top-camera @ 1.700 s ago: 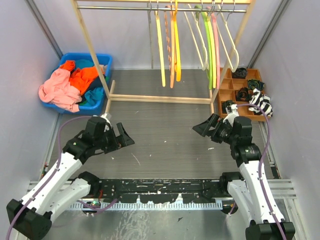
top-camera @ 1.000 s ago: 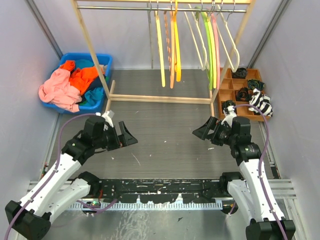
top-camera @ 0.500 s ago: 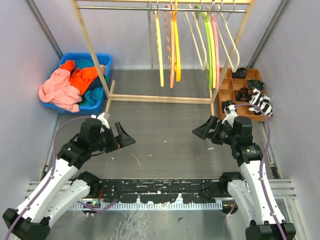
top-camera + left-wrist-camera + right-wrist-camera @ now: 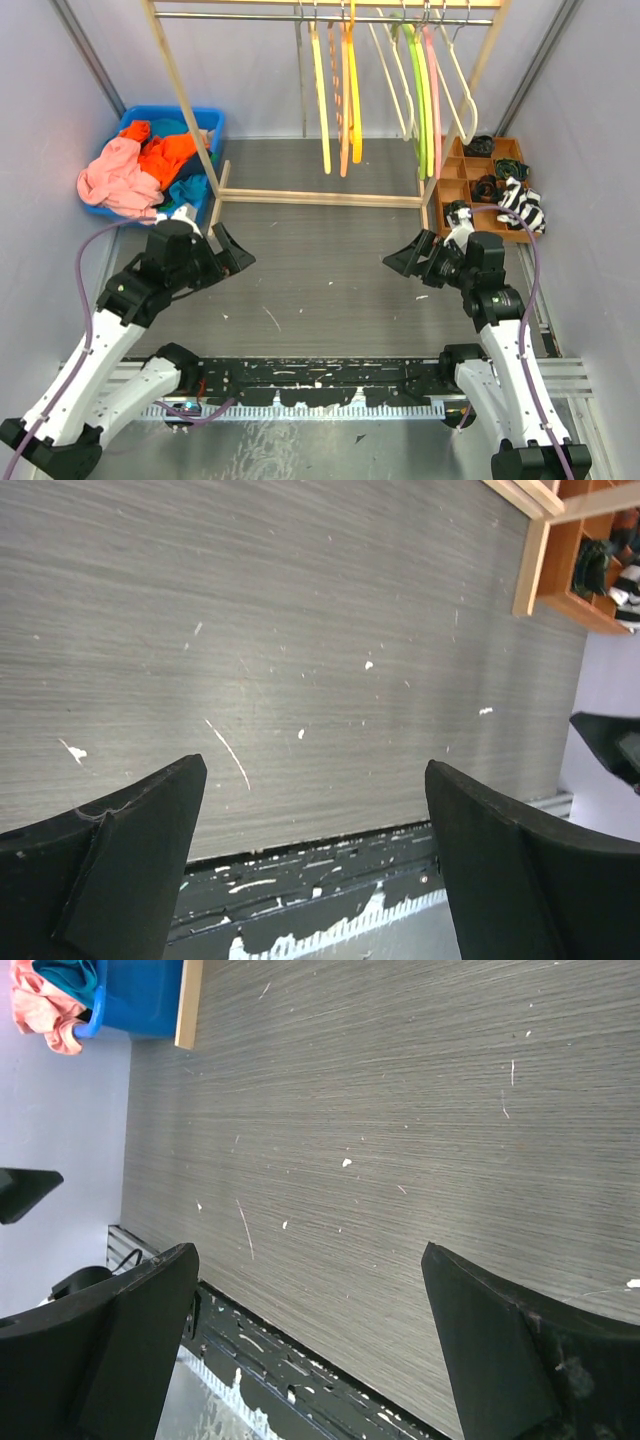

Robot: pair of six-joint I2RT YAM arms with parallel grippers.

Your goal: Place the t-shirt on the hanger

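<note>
The t-shirt (image 4: 112, 182) was seen crumpled in the blue bin (image 4: 207, 118) at the far left of the table (image 4: 320, 285). It was spilled over the bin's near left rim, and an orange garment (image 4: 165, 150) was bunched against it. The hanger (image 4: 461, 92) was hung on the rail (image 4: 250, 15) of the wooden rack (image 4: 182, 95) at the back. It was placed towards the right end, beside green and pink hangers (yellow and orange ones were hung nearer the middle).

The left fingers (image 4: 130, 860) were spread wide, and nothing was held between them; only bare, scratched table was seen through the gap. They were poised above the table's left part, near the bin and the rack's left foot, but apart from the t-shirt.

The right fingers (image 4: 130, 1340) were likewise spread wide with nothing held. They were poised over the table's right part, pointed towards the middle, just in front of a wooden tray (image 4: 450, 185) of compartments in which small dark items were kept. The two arms were set well apart, and the hanger was touched by neither.
</note>
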